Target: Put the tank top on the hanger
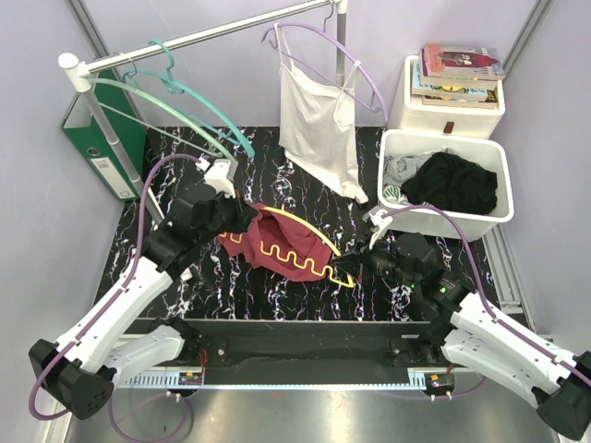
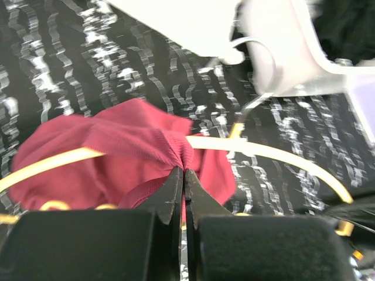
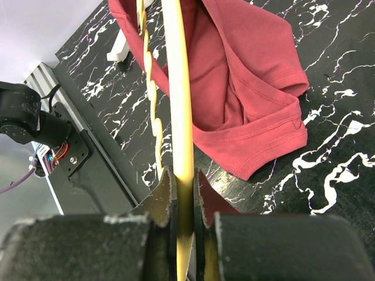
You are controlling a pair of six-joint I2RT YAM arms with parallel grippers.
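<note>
**Tank top** (image 1: 286, 242): maroon, crumpled at mid-counter, partly threaded on the hanger. One hemmed end lies flat on the marble.

**Hanger** (image 3: 179, 88): yellow. It lies slantwise across the tank top, arched arm and wavy bar both over the fabric. Its hook points toward the bin.

**Left pincer** (image 2: 183, 172): fingers together, pinching a fold of the tank top at its left edge, just beside the hanger's arm.

**Right pincer** (image 3: 184, 181): clamped on the hanger's arched arm at the right end, clear of the fabric.

**Counter** (image 1: 259, 175): black, white-veined.

**Rail** (image 1: 212, 37): at the back, carrying teal hangers (image 1: 199, 106) and a lilac hanger (image 1: 365, 88) with a white camisole (image 1: 319, 129).

**Bin** (image 1: 443, 221): white, on the right, holding a black garment (image 1: 452, 180).
</note>
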